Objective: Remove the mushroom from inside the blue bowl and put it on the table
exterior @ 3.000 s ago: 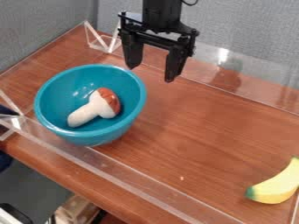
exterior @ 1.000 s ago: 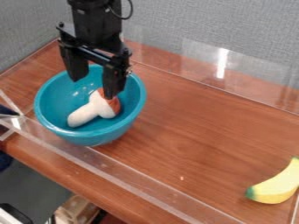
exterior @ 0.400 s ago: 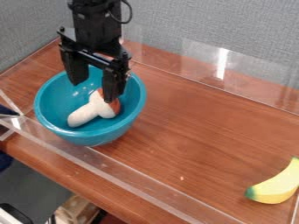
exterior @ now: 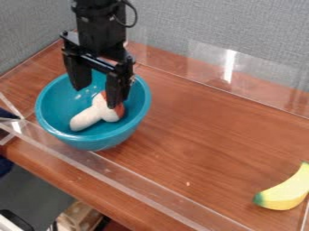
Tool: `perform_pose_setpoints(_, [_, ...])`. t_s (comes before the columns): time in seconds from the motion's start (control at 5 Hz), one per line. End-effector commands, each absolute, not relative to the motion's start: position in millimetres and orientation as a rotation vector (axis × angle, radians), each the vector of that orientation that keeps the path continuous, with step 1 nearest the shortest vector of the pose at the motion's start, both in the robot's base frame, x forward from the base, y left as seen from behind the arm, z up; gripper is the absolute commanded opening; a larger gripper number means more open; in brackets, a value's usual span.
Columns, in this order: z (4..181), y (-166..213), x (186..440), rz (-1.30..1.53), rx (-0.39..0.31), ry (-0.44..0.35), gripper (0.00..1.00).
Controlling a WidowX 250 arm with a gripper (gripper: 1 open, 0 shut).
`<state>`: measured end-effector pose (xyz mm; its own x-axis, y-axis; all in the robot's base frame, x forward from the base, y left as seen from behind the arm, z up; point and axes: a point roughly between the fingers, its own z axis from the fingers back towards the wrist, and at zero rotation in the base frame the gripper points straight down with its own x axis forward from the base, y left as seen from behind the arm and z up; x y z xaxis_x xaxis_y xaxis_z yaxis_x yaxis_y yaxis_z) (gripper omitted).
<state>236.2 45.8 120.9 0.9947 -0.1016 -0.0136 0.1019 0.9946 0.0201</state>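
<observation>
Inside the blue bowl (exterior: 54, 122), the mushroom (exterior: 94, 114) lay on its side directly beneath the gripper (exterior: 98, 84) — long axis running from the cream stem at lower left up to the reddish-brown cap at upper right, the cap partly hidden behind the right-hand finger. The gripper pointed straight down with its jaws spread wide and empty, straddling the mushroom, apparently not touching it. No brand, label or legible writing was visible on the table (exterior: 205, 117) or on any object.
</observation>
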Motion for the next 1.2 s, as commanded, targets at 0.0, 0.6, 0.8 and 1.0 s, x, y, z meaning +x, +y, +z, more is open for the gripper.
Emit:
perform_pose_setpoints(0.0, [129.9, 52.7, 243.1, -0.1, 0.034, -0.021, 1.0])
perform_pose_setpoints(0.6, [121.9, 56.8, 247.0, -0.106, 0.047, 0.006, 1.0])
perform_pose_setpoints(0.8, [120.2, 58.2, 248.5, -0.109, 0.052, 0.008, 1.0])
perform_pose_setpoints(1.0, [111.9, 60.0, 250.0, -0.103, 0.035, 0.015, 1.0])
